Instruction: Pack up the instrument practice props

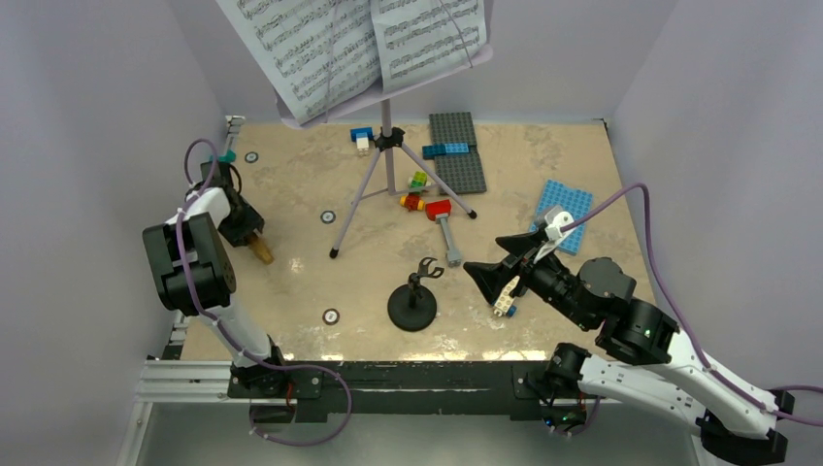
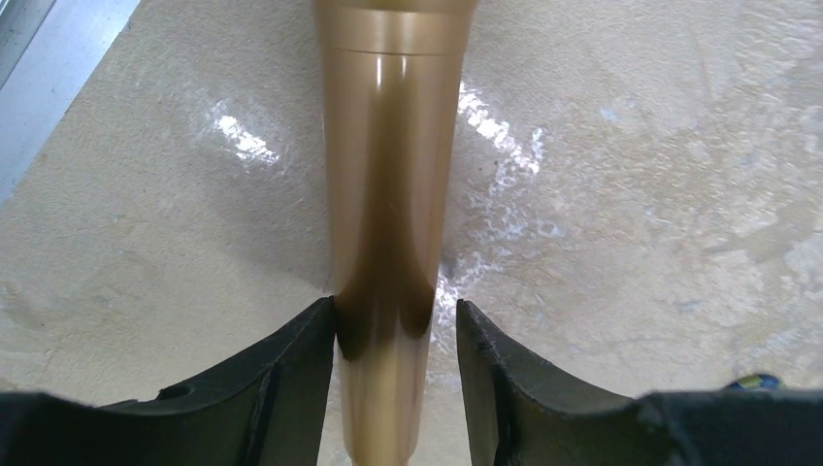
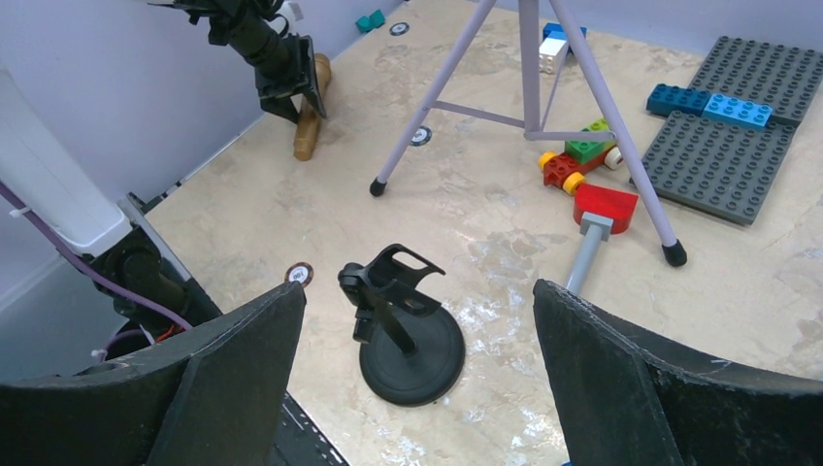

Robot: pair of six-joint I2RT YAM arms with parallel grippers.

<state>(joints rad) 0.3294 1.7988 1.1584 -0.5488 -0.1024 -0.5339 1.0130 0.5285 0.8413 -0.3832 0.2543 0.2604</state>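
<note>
Grey hammer (image 1: 445, 231) perhaps touches lilac music stand (image 1: 388, 165) leg.

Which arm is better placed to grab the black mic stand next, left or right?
Right. Its open right gripper hangs just beside the mic stand, pointed toward it with nothing between them. The left gripper is far off to the left, with its jaws around the microphone.

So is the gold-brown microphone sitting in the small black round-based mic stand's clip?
No, the small black round-based mic stand has an empty clip; the gold-brown microphone is over at the left claw.
</note>
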